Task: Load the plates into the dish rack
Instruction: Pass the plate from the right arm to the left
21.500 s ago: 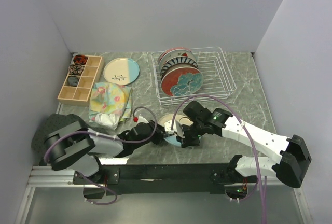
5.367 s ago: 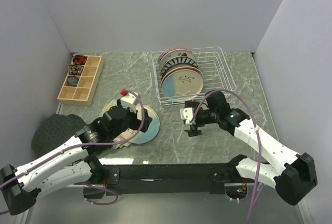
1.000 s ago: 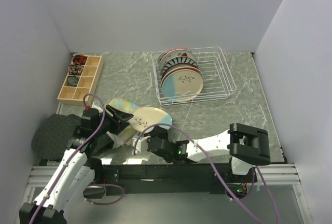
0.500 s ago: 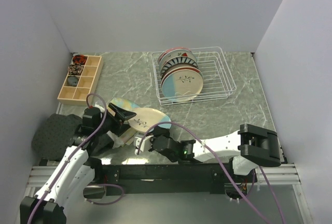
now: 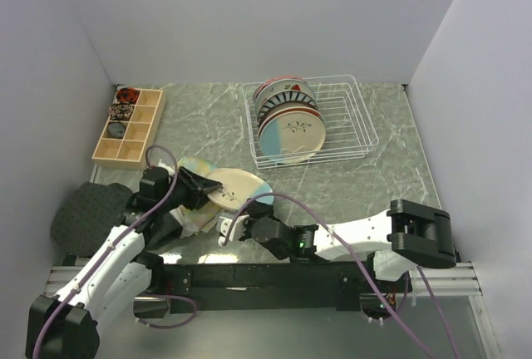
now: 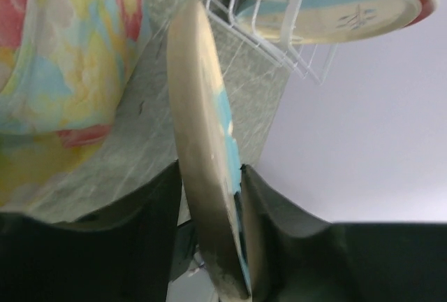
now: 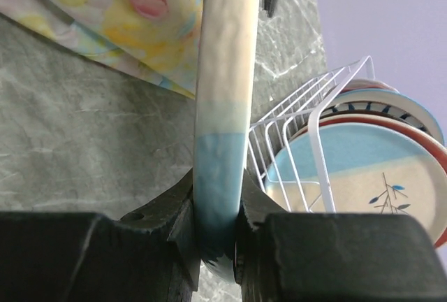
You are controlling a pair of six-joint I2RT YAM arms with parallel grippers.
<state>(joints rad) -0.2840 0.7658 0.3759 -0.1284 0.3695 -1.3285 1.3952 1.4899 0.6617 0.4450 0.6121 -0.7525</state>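
The cream-and-blue plate (image 5: pixel 241 186) is tilted over the near-left part of the table (image 5: pixel 349 180). The right gripper (image 7: pixel 218 207) is clamped tight on its blue rim. The left gripper (image 6: pixel 209 171) straddles the opposite rim with 1 finger close to each face; whether it pinches cannot be told. A floral cloth (image 5: pixel 193 168) lies beneath the plate. Farther back, the other plates (image 5: pixel 289 130) stand on edge in the left end of the dish rack (image 5: pixel 353 118). A wooden box (image 5: pixel 125 135) sits far left.

Pretty sure I'm in a lab booth: plain walls (image 5: pixel 249 18) around a marble-look surface (image 5: pixel 349 180), my arms (image 5: pixel 104 263) bolted to a rail (image 5: pixel 249 277).
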